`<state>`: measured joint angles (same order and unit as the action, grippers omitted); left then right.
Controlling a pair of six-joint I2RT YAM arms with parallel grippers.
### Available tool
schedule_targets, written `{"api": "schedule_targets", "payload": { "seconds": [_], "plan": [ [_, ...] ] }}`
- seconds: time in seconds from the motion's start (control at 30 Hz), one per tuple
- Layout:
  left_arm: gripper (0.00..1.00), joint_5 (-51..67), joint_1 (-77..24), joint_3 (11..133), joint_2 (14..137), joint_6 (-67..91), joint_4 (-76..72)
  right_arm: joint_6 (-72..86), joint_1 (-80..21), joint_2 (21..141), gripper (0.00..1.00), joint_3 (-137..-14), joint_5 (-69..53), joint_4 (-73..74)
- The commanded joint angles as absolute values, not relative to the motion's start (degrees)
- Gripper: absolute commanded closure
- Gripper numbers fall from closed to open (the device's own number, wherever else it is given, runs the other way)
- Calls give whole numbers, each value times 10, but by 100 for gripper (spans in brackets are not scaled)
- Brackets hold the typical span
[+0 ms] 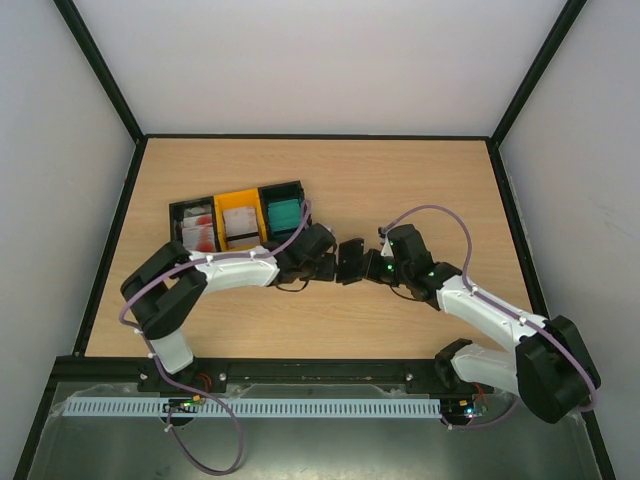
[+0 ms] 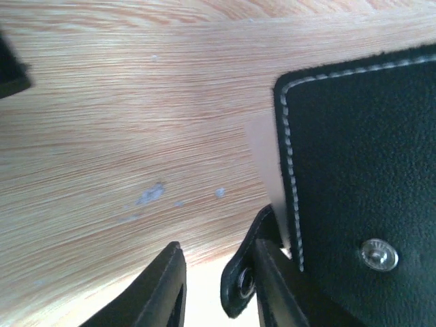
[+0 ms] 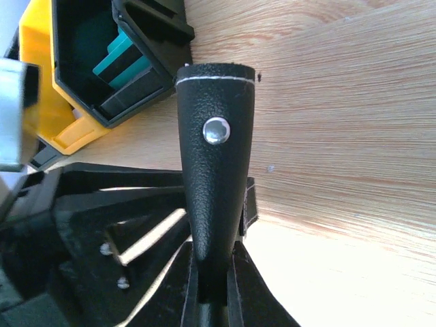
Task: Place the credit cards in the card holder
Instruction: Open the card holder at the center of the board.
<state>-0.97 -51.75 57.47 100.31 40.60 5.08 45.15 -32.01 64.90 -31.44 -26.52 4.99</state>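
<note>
The black card holder is held up above mid-table between my two grippers. My right gripper is shut on one of its leather flaps, which stands upright with a silver snap stud showing. My left gripper is open beside the holder's stitched body. The snap tab hangs between its jaws, against the right finger. No card shows in either gripper. Teal credit cards stand in the right-hand black bin and also show in the right wrist view. Red-and-white cards and white cards fill the other bins.
Three joined bins stand at the back left: black, yellow and black. The left arm's gripper body is close to the left of my right gripper. Black frame rails edge the wooden table.
</note>
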Motion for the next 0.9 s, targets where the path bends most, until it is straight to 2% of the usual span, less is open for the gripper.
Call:
{"api": "schedule_targets", "payload": {
  "seconds": [0.0, 0.13, 0.27, 0.73, 0.87],
  "plan": [
    [66, -3, -490, 545, 952, 413, 48, 433, -321, 656, 98, -338, -271, 62],
    [59, 36, -470, 513, 925, 428, 25, 424, -320, 665, 98, -349, -309, 52],
    [58, 90, -456, 494, 910, 437, -2, 417, -320, 680, 98, -367, -329, 48],
    [56, 146, -432, 467, 905, 447, -35, 429, -320, 718, 98, -374, -348, 22],
    [60, 172, -432, 455, 913, 452, -56, 438, -320, 721, 98, -374, -350, 10]
  ]
}}
